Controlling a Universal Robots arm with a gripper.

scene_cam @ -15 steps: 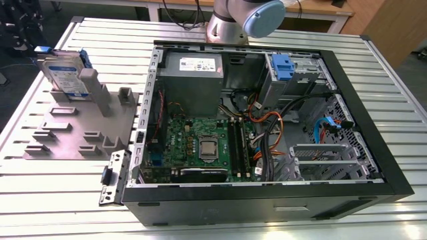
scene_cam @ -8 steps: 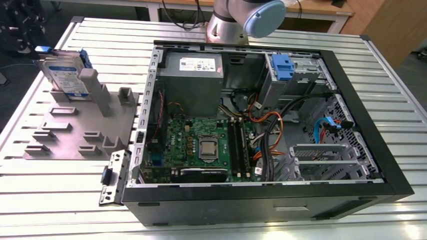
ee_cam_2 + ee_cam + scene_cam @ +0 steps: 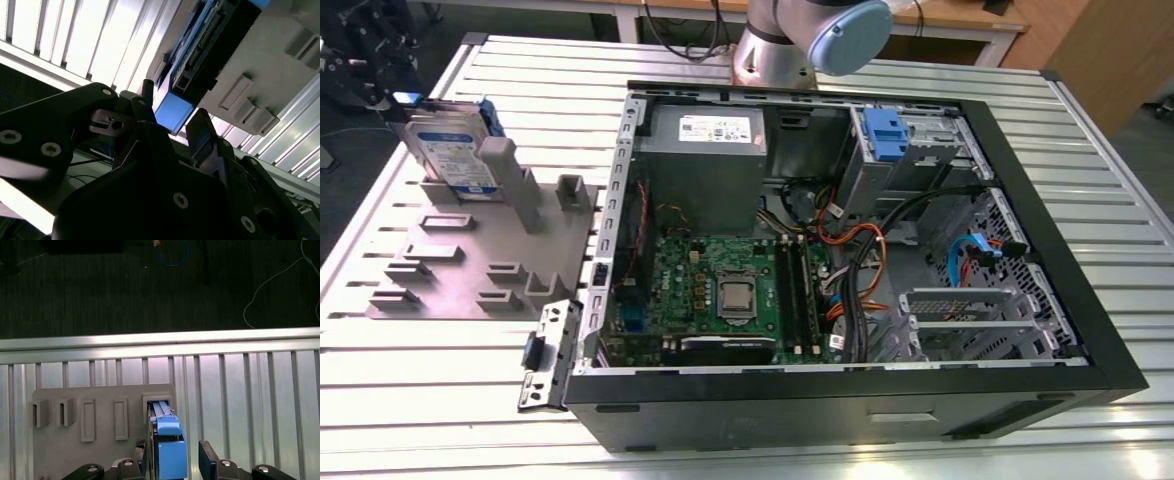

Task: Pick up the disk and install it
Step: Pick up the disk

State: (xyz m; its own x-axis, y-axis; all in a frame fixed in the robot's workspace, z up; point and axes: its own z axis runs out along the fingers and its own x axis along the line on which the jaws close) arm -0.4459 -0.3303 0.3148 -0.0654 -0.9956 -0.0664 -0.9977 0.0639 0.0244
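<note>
The disk (image 3: 450, 152) stands on edge in a slot of the grey holder plate (image 3: 474, 262) at the exterior view's left, its white-and-blue label showing. In both wrist views the disk's blue carrier end (image 3: 172, 456) (image 3: 173, 111) lies between the fingers of my gripper (image 3: 175, 464) (image 3: 172, 117). The gripper is open. One finger (image 3: 141, 460) is close against the carrier, while the other finger (image 3: 207, 460) stands off it with a gap.
The open computer case (image 3: 1047, 215) lies on the slatted metal table (image 3: 447, 400), to the exterior view's right of the holder plate. Inside are a grey power supply (image 3: 707, 150), a blue caddy (image 3: 886, 135), the motherboard (image 3: 720, 290) and loose cables (image 3: 854, 250).
</note>
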